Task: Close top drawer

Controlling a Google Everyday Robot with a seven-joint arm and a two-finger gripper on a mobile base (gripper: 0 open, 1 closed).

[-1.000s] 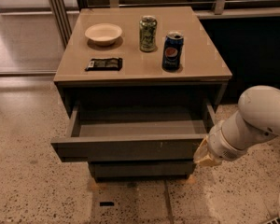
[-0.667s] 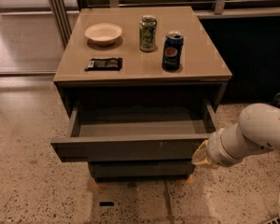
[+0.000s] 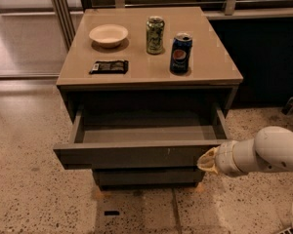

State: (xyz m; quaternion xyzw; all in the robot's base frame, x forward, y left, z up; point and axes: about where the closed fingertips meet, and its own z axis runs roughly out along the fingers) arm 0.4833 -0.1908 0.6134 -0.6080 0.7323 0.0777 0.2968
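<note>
One open drawer, with my gripper (image 3: 208,160) at the right end of its front.

Most of the top drawer (image 3: 136,155) stands out from the cabinet (image 3: 146,72), its wide flat front well forward of the narrower front (image 3: 146,177) just below it and its inside bare as far as I can see. My gripper sits low against the right end of that front, touching it or very nearly so; I cannot tell whether it is apart or together. I judge this to be the step of getting set for the push, with the closing itself not yet done. The next move calls for a straight shove on the front toward the back of the drawer, kept level so the drawer does not skew on its runners. Since I am at the drawer's right end, contact nearer the middle of the front would push more evenly.
</note>
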